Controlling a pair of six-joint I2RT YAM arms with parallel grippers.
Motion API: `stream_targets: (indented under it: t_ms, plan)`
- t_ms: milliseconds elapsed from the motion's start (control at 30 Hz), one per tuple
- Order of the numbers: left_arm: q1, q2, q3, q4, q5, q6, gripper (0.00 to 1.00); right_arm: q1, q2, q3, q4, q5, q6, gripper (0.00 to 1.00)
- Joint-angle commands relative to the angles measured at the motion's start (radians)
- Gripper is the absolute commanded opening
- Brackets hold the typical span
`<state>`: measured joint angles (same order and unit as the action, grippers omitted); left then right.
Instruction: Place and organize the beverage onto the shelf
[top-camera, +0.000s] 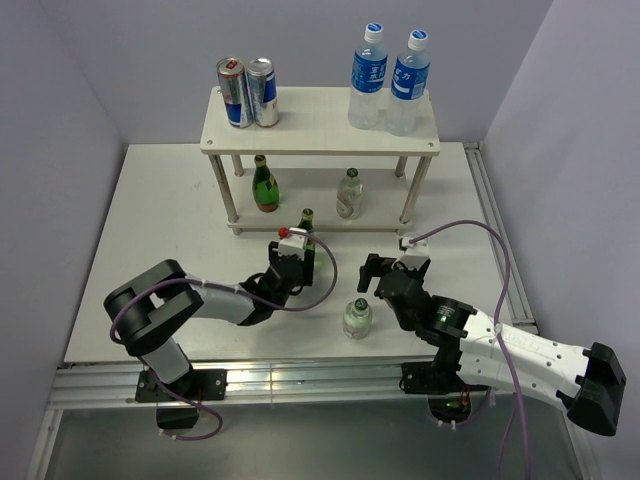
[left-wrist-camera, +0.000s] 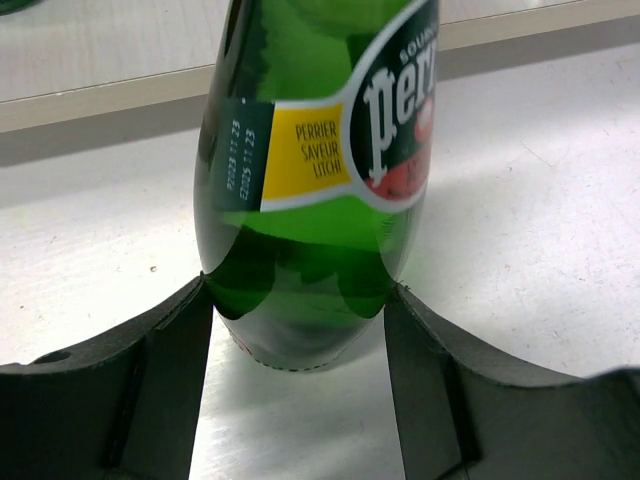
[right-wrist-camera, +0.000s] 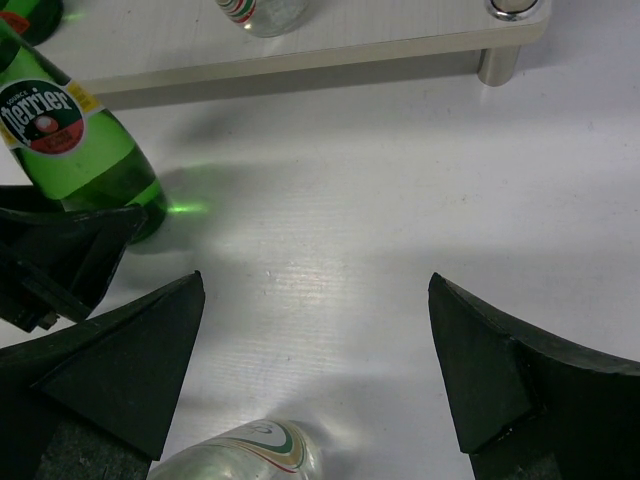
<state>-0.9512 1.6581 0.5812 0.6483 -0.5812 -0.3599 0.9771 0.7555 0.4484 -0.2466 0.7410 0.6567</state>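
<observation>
Nearest the bases: small clear bottle with a red-and-green swirl label (top-camera: 357, 318), upright on the white table (top-camera: 160, 220) between the two arms, nothing gripping it. Right claw (right-wrist-camera: 312, 300) hangs just behind it, fingers spread wide and empty.

Next out: left claw (left-wrist-camera: 300, 310) is closed on the green glass Perrier bottle (top-camera: 307, 243), one pad on each side of the lower body just above the base. Bottle is upright, in front of the shelf and short of its lower board. Cannot tell whether its base rests on the table or sits just off it. Fill level not readable.

Handling, as a judgement: glass, so rigid, smooth, likely slippery, and breakable if knocked. Tall and narrow, so with a low hold the top may sway. Go slow and mind the neck under the upper board.

Far: cream-white two-tier shelf (top-camera: 310, 120).
- Lower board: second green bottle (top-camera: 265, 185) at left, small clear glass bottle (top-camera: 348, 193) at right, with a gap between them.
- Upper board: two metal cans (top-camera: 248, 92) at left, touching; two clear water bottles with blue labels (top-camera: 388, 80) at right, side by side.
</observation>
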Motion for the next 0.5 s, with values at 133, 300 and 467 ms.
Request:
stream_targets:
  t_ms: [133, 300, 467]
  plan:
    - [0.008, -0.049, 0.005, 0.131, -0.016, -0.005, 0.0, 0.002, -0.008, -0.008, 0.029, 0.024, 0.004, 1.0]
    - [0.006, -0.009, -0.03, 0.146, 0.007, -0.068, 0.0, 0.002, -0.012, -0.01, 0.03, 0.026, 0.006, 1.0]
    - [-0.012, 0.009, -0.079, 0.171, 0.003, -0.129, 0.0, 0.002, -0.013, -0.011, 0.03, 0.028, 0.008, 1.0]
